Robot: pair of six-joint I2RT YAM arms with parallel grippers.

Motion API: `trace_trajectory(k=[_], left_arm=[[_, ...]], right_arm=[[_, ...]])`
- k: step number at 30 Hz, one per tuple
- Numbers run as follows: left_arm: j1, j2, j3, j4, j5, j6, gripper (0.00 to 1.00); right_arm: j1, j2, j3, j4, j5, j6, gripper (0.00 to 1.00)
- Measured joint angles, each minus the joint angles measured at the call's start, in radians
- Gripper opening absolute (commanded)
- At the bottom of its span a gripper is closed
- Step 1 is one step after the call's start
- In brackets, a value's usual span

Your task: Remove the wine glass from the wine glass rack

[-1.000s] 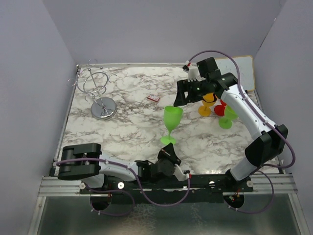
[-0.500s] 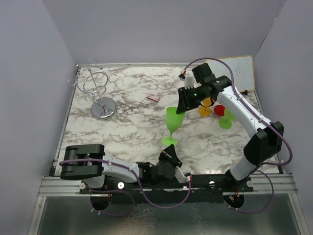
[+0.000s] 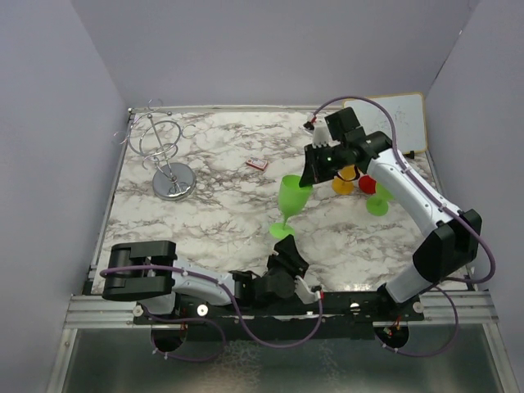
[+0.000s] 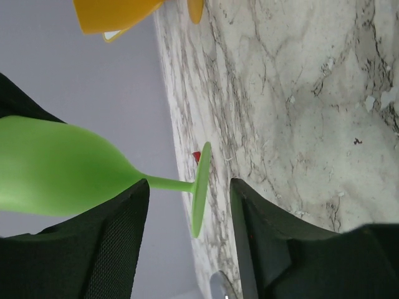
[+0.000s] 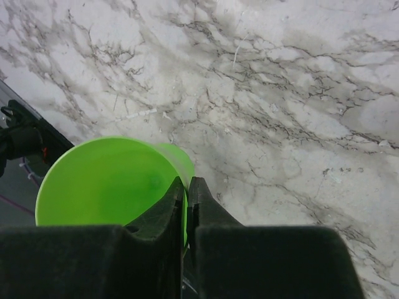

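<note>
Jaws of the right gripper are clenched on the rim of one green wine glass at mid-table; jaws of the left gripper are parted, on the near side of its foot. Three more glasses, one orange, one red and one green, stand at right. The single wire rack stands far left, well apart.

No legible text anywhere, white board marks too faint, small red card unreadable
</note>
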Motion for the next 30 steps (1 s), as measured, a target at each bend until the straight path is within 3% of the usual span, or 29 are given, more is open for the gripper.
trace_trajectory(k=[5,15,21,30], left_arm=[[0.001,-0.026,0.002,0.004,0.0,-0.039,0.98],[0.001,-0.216,0.001,-0.01,0.028,-0.129,0.99],[0.02,-0.379,-0.002,-0.02,0.074,-0.194,0.99],[0.148,-0.665,-0.014,-0.024,0.148,-0.308,0.99]], right_arm=[[0.0,-0.069,-0.051,0.075,0.055,0.035,0.01],[-0.006,-0.179,-0.105,0.213,0.289,0.125,0.01],[-0.019,-0.308,-0.228,0.32,0.474,0.195,0.01],[-0.021,-0.465,-0.385,0.446,0.601,0.236,0.01]])
